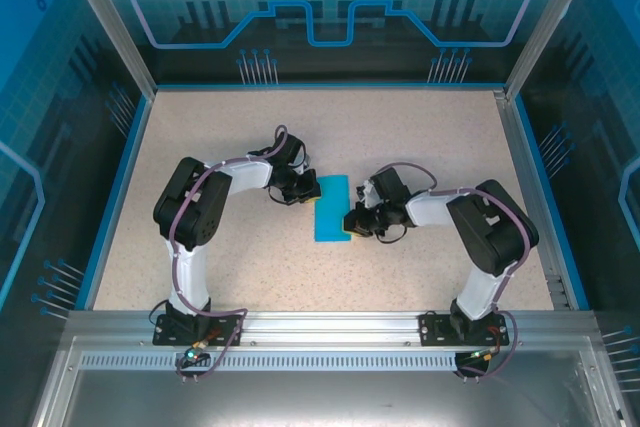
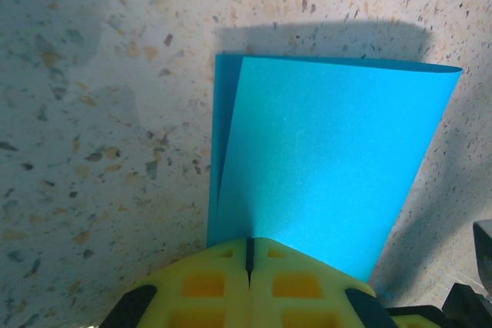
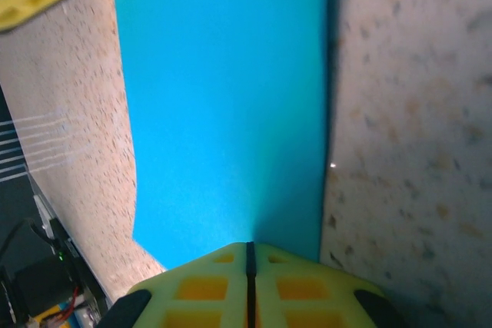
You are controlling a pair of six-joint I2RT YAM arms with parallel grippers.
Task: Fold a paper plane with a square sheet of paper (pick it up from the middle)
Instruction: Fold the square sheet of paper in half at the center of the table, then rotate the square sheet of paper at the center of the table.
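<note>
Folded double, mid-desk [image 1: 420, 147] between both arms: the paper [image 1: 331, 209]. Pressed down at the far-left edge by clenched left fingers [image 2: 204, 286] and at the near-right edge by clenched right fingers [image 3: 296, 286], layers splayed slightly on the left.
</note>
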